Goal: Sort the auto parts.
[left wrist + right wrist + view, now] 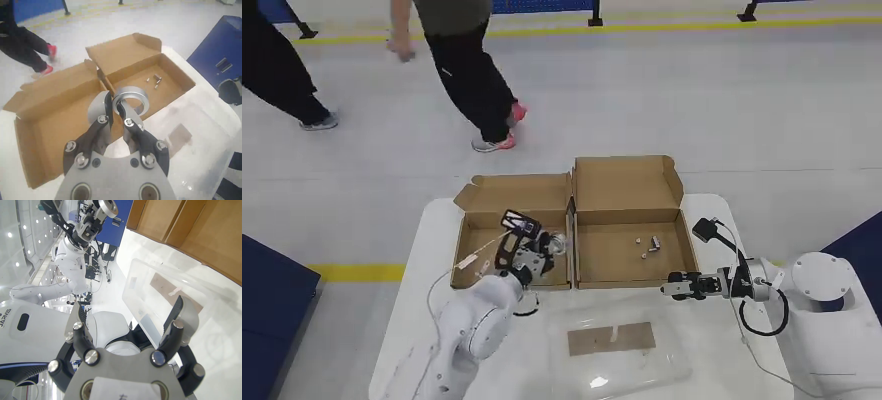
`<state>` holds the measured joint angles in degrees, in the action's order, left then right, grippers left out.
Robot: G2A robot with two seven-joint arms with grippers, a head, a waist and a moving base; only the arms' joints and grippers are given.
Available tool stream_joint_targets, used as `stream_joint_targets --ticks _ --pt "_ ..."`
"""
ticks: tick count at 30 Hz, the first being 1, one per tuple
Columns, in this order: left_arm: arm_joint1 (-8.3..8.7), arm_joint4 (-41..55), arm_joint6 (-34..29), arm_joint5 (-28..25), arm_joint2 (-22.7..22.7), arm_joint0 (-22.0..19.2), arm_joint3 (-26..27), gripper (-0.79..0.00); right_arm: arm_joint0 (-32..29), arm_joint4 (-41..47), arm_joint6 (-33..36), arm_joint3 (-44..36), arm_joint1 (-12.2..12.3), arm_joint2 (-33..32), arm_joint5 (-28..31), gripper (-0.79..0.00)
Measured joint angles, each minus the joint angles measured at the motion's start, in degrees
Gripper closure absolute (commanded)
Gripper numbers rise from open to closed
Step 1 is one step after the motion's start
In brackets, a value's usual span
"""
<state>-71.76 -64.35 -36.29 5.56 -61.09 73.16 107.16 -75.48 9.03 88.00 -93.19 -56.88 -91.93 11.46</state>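
My left gripper (114, 106) is shut on the rim of a silver metal ring (130, 98). It holds the ring in the air over the wall shared by the two open cardboard boxes. In the top view the ring (554, 243) hangs at the right end of the left box (477, 245). Several small metal parts (647, 245) lie in the right box (627, 190). My right gripper (674, 287) is open and empty, in the air over the table just in front of the right box. In the right wrist view this right gripper (128, 304) faces a clear plastic tray (136, 279).
The clear tray (622, 350) sits at the front middle of the white table (412, 300), with a brown cardboard sheet (611, 338) in it. A blue cabinet (217, 56) stands off the table's right side. A black cable (762, 320) loops by the right arm.
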Motion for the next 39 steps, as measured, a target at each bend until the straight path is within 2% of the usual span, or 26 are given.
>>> stream_joint_targets --ticks 8,13,19,24,26,35,39 --pt "-0.04 -0.5 -0.1 0.2 0.0 0.0 -0.2 0.0 0.0 0.0 0.0 0.0 0.0 0.0 0.0 -0.785" --pt "-0.52 -0.2 -6.8 3.0 0.4 -3.4 -2.0 0.0 0.0 0.0 0.0 0.0 0.0 0.0 0.0 -0.785" --pt "-2.09 1.5 -16.8 9.0 3.1 -11.9 -9.1 0.0 0.0 0.0 0.0 0.0 0.0 0.0 0.0 -0.785" --pt "-3.89 6.8 -23.7 14.8 5.4 -19.0 -18.2 0.0 0.0 0.0 0.0 0.0 0.0 0.0 0.0 -0.785" --pt "-4.32 8.0 -23.4 16.0 5.9 -20.0 -20.5 0.0 0.0 0.0 0.0 0.0 0.0 0.0 0.0 -0.785" --pt "-4.39 7.8 -23.0 16.8 5.8 -19.8 -21.9 0.0 0.0 0.0 0.0 0.0 0.0 0.0 0.0 -0.785" --pt "-5.18 9.1 -25.9 19.8 6.2 -23.0 -26.4 0.0 0.0 0.0 0.0 0.0 0.0 0.0 0.0 -0.785"
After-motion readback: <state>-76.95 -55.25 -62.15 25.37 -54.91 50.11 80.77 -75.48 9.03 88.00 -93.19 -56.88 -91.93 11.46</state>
